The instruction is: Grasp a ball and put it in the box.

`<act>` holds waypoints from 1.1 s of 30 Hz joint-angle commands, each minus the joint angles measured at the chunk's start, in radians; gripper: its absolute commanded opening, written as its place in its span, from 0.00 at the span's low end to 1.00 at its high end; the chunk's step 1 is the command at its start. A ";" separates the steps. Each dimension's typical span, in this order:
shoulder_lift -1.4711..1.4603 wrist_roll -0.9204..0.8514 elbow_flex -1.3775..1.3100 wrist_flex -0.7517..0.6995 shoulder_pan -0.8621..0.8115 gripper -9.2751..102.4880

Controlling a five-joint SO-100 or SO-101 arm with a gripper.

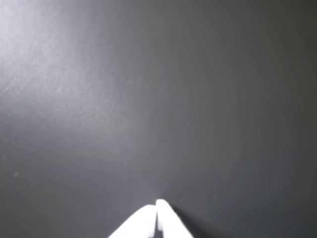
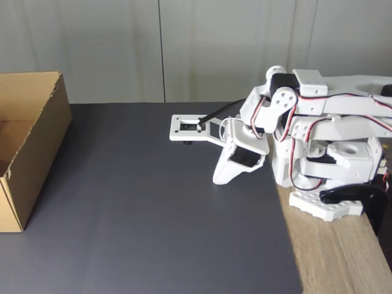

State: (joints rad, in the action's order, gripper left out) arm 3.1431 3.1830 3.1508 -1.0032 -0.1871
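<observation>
Dark grey matting (image 2: 141,208) over most of the tabletop in the fixed view, pale wall panels (image 2: 184,49) behind, bare wood table (image 2: 331,257) showing at about four o'clock. Far left, at nine o'clock: the box (image 2: 37,147), brown corrugated cardboard, open on top, standing on the mat with its near corner toward the camera and part of it cut off by the frame edge. Inside of the box only partly visible; cannot tell from here whether anything lies within. Ball not made out on the open mat. Middle of the mat bare and evenly lit. Further right, around two o'clock: the white arm (image 2: 324,141), folded down low, base on the wood just beside the mat's right edge, red and black wires looping over the joints. Reaching left from it, the gripper (image 2: 220,177), tip pointing down toward the mat, well apart from the box. In the wrist view, nothing but grey mat with a soft glare at ten o'clock, and at six o'clock the gripper's two white fingertips (image 1: 166,218) pressed together, no gap between them and nothing held.
</observation>
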 commanded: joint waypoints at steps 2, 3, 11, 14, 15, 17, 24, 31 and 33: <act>-0.012 0.011 -0.005 -0.067 0.018 0.08; -0.012 0.014 -0.005 -0.080 0.023 0.08; -0.012 -0.028 -0.005 -0.109 0.028 0.08; -0.012 -0.055 -0.005 -0.115 0.028 0.08; -0.012 -0.067 -0.005 -0.117 0.028 0.08; -0.012 -0.089 -0.005 -0.121 0.028 0.08; -0.012 -0.091 -0.005 -0.121 0.028 0.08; -0.012 -0.091 -0.005 -0.121 0.028 0.08; -0.012 -0.091 -0.005 -0.121 0.028 0.08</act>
State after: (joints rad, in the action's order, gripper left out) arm 3.1385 3.0971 3.1431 -1.1045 -0.1657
